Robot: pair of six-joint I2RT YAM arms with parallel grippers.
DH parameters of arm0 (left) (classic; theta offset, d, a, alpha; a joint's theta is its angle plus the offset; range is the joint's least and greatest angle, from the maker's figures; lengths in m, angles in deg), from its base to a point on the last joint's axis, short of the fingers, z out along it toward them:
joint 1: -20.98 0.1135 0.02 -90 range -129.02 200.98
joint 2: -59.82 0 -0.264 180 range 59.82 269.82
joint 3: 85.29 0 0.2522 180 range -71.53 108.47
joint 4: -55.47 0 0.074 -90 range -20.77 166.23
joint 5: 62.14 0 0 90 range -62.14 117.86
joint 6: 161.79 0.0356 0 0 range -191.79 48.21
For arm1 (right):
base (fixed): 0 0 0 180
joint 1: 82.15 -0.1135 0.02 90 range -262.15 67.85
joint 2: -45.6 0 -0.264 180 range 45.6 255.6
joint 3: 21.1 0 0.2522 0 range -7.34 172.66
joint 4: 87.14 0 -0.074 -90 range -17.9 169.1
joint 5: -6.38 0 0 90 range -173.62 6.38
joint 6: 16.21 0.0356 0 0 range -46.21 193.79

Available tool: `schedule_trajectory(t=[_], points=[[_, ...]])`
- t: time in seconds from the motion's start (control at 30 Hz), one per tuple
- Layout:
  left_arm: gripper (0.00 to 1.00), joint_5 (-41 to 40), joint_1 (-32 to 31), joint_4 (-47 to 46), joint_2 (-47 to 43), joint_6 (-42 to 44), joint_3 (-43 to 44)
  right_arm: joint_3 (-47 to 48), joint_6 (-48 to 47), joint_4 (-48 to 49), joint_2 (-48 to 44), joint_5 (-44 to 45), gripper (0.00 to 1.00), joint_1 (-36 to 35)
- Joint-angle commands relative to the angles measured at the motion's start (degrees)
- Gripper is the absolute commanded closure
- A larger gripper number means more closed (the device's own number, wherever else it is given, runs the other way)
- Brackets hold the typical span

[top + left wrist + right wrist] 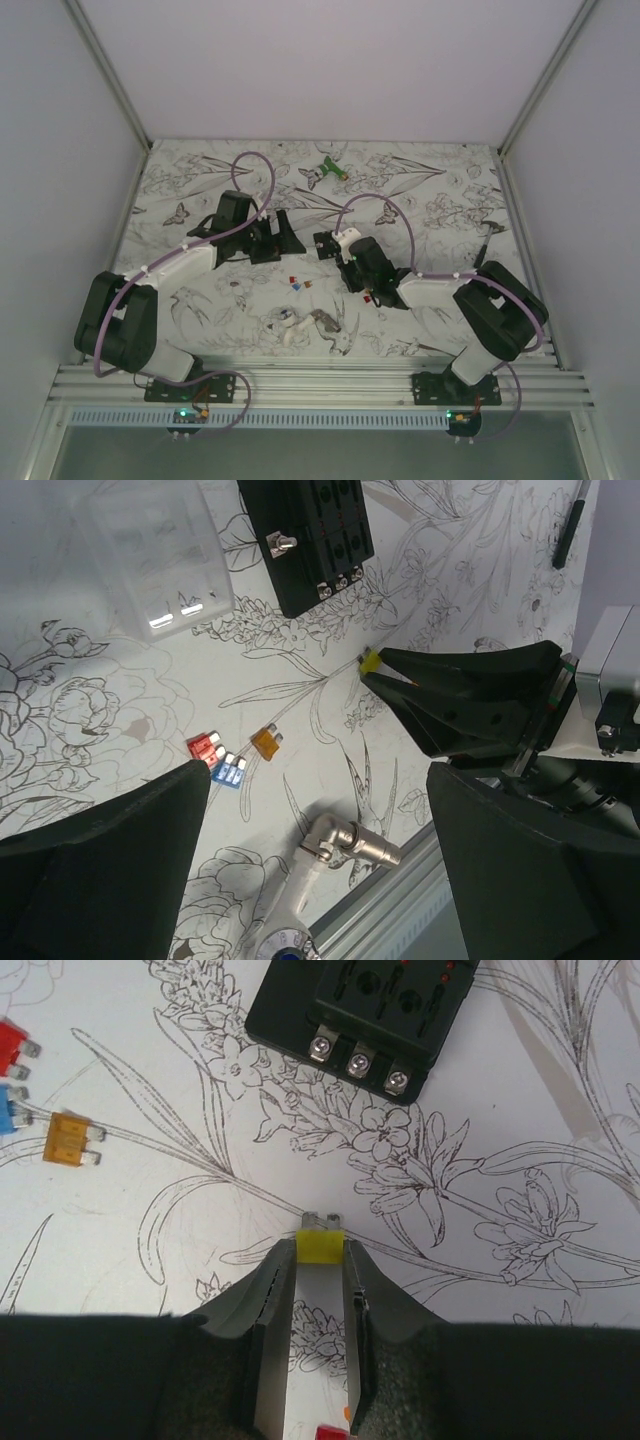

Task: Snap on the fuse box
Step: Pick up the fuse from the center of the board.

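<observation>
The black fuse box point(315, 540) lies flat on the flower-print table, slotted face up, with screw terminals on its near edge. It also shows in the right wrist view point(360, 1010) and the top view point(325, 244). A clear plastic cover point(155, 550) lies just left of it. My right gripper point(321, 1260) is shut on a small yellow fuse point(321, 1245), low over the table a short way in front of the box's terminals; the yellow fuse also shows in the left wrist view point(370, 662). My left gripper point(320, 810) is wide open and empty, above the table.
Red point(204, 747), blue point(230, 772) and orange point(266, 742) fuses lie loose left of the right gripper. A metal elbow fitting point(350, 845) with white parts lies near the front rail. A green object point(328, 170) sits at the back. A dark rod point(565, 535) lies far right.
</observation>
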Motion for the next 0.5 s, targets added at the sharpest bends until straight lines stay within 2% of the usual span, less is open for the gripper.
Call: schedule_trajectory(t=[0.0, 0.47], points=[[0.06, 2.4, -1.1, -1.2, -1.7, -1.2, 0.1, -0.7, -1.9, -0.2, -2.4, -2.1, 0.74, -0.5], [0.21, 8.4, -2.9, -4.8, -1.7, -5.2, 0.8, -1.0, -6.9, 9.4, -13.2, -15.5, 0.72, -0.3]])
